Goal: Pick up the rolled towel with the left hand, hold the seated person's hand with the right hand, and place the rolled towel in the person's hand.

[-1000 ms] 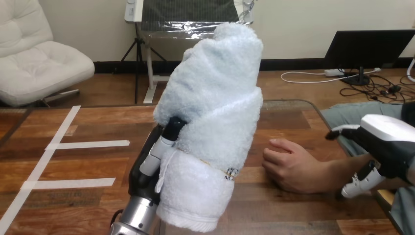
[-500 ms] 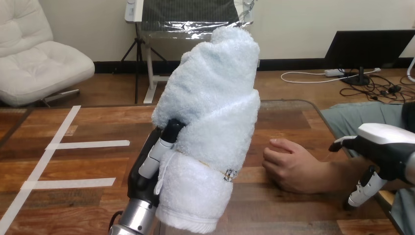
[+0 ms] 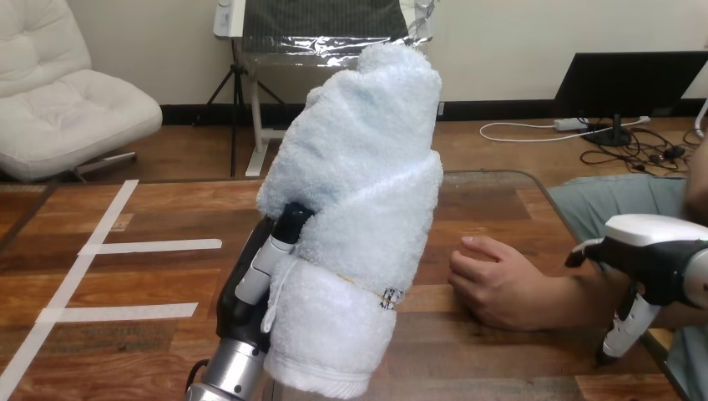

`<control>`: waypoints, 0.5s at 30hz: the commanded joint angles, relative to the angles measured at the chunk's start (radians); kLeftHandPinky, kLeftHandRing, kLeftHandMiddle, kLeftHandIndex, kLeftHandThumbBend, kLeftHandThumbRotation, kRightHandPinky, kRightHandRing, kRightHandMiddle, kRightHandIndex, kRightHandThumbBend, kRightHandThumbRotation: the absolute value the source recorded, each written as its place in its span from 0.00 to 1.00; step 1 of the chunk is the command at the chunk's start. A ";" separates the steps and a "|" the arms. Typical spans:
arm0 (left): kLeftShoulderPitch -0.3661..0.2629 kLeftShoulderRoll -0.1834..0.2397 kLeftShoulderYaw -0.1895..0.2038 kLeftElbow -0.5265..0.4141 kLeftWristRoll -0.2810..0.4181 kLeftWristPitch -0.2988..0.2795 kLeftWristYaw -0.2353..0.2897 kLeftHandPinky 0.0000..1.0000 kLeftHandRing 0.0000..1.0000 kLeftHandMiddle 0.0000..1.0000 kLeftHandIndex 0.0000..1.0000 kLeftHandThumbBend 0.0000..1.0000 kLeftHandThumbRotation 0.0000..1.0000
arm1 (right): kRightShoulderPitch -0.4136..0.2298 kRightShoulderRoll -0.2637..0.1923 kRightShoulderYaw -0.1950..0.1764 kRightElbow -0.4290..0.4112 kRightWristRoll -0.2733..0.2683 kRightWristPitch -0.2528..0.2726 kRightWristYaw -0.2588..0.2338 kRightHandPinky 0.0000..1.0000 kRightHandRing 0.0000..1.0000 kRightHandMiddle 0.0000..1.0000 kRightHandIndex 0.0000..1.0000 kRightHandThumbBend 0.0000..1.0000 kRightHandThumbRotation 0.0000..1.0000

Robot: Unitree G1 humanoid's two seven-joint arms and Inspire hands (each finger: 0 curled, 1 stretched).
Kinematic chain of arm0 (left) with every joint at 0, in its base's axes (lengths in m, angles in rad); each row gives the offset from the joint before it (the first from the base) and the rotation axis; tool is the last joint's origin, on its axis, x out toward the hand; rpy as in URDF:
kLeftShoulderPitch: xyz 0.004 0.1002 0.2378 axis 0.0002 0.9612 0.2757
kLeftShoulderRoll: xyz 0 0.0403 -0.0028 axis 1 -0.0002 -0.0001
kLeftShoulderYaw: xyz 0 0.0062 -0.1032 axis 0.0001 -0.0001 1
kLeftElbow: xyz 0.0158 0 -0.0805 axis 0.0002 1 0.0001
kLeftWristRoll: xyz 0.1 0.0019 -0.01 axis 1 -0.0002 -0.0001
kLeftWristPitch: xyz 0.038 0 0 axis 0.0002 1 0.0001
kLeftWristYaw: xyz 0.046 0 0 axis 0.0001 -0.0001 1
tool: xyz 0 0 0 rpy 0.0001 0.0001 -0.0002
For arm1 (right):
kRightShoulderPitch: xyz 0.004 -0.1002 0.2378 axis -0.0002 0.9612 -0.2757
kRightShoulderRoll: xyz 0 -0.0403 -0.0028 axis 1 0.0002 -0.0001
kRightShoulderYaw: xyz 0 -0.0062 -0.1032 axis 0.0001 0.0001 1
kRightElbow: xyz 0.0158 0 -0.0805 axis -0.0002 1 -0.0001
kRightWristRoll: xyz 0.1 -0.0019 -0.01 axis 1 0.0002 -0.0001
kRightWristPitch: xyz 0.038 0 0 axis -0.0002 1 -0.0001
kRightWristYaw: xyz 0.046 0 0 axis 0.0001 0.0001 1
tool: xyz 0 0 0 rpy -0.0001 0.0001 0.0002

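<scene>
Open wood on the left half of the table [image 3: 150, 284], crossed only by white tape strips [image 3: 150, 246]. Far edge straight across, rounding off at the far right corner. A clear strip of tabletop between the rolled towel [image 3: 355, 209] and the person's hand [image 3: 493, 284].

Middle of the table largely hidden behind the towel, close to the camera. Near edge of the table cut off at the bottom. Right robot hand [image 3: 655, 259] partly cut off by the right side. Hard to tell whether touching the person's forearm [image 3: 576, 296] or just above it.

Left robot hand [image 3: 250, 292] at bottom centre, clamped round the lower part of the rolled towel, one dark fingertip pressed into the cloth. Towel upright, leaning a little to the right, raised off the table, well apart from the person's hand. Person's hand palm down on the table, right of centre, fingers loosely bent. Right robot hand spread over the forearm, thumb pointing left, a finger hanging straight down at the near side, gripping nothing.
</scene>
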 commanded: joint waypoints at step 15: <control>-0.025 -0.101 0.007 -0.040 -0.027 -0.030 -0.017 0.24 0.30 0.39 0.46 0.78 0.02 | -0.104 -0.044 0.049 0.082 -0.052 -0.071 -0.013 0.92 0.96 0.95 0.90 0.82 0.03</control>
